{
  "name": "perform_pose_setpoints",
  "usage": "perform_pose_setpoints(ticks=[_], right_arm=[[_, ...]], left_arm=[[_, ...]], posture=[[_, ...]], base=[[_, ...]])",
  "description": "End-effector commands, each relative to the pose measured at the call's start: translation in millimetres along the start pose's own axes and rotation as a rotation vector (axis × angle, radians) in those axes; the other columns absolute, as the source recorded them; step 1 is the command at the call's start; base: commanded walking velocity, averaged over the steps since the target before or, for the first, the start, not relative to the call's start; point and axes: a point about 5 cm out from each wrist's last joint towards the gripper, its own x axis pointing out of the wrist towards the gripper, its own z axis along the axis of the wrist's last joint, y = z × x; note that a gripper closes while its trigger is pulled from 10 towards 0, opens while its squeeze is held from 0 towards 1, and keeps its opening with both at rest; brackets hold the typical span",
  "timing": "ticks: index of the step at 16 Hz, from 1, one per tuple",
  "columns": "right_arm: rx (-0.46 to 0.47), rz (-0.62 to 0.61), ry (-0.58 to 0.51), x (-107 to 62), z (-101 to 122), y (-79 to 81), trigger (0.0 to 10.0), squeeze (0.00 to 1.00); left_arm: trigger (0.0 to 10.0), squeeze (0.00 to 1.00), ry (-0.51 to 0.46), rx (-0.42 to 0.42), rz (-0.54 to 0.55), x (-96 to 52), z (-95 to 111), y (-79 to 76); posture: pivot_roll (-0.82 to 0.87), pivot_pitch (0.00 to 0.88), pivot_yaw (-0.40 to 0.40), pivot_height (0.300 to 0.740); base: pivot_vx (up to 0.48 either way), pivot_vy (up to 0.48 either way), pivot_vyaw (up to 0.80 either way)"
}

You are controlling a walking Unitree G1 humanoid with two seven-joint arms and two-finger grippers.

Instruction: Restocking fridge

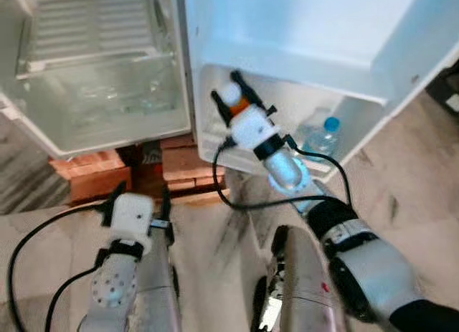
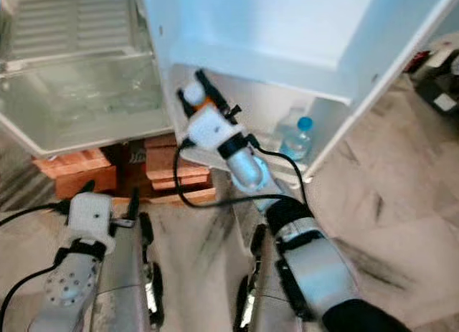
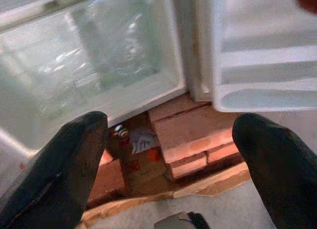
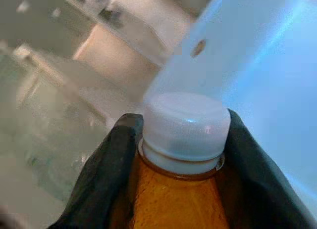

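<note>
My right gripper (image 1: 231, 97) is shut on an orange bottle (image 4: 176, 194) with a white cap (image 1: 229, 93), held up at the left end of the fridge door's lower shelf (image 1: 215, 142). The wrist view shows its black fingers (image 4: 104, 174) clamped on the bottle's neck just under the cap (image 4: 185, 127). A water bottle (image 1: 320, 138) with a blue cap stands in the same door shelf to the right. My left gripper (image 1: 136, 196) is open and empty, low in front of the open fridge compartment (image 1: 100, 95).
The fridge stands on red bricks (image 1: 93, 171) and a sheet of cardboard. A clear drawer (image 3: 99, 66) fills the fridge's lower compartment, with a wire shelf (image 1: 93, 27) above. A small can or carton (image 3: 136, 150) lies among the bricks. Bare floor (image 1: 409, 196) lies to the right.
</note>
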Motion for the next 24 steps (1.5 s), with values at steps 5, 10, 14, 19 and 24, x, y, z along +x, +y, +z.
perform_pose_setpoints(ticks=[5, 10, 14, 19, 24], right_arm=[[-0.116, 0.062, 0.193, -24.4, -32, -0.6, 10.0, 0.0], [0.0, -0.13, 0.5, -51.5, -64, -11.2, 10.0, 0.0], [0.071, -0.163, 0.624, -62.6, -75, -10.2, 10.0, 0.0], [0.145, -0.332, 0.735, -79.9, -88, -38.2, 10.0, 1.0], [0.027, -0.379, 0.734, -83.1, -89, -66.6, 10.0, 1.0]], left_arm=[[10.0, 0.0, 0.032, 0.018, 0.062, -21.1, 7, 18.4], [10.0, 0.0, 0.069, 0.035, 0.046, -40.4, 11, 19.0], [10.0, 0.0, 0.083, 0.035, 0.041, -39.0, 12, 19.4], [10.0, 0.0, 0.086, 0.024, 0.025, -33.9, 12, 15.1], [10.0, 0.0, 0.075, 0.026, 0.021, -24.6, 12, 15.3]], posture=[[0.3, 0.394, -0.056, 0.528], [0.34, 0.424, -0.046, 0.528], [0.33, 0.445, -0.048, 0.528], [0.32, 0.429, -0.047, 0.528], [0.3, 0.397, -0.039, 0.528]], base=[[0.0, 0.0, 0.0], [0.0, 0.0, 0.0], [0.0, 0.0, 0.0], [0.0, 0.0, 0.0], [0.0, 0.0, 0.0]])
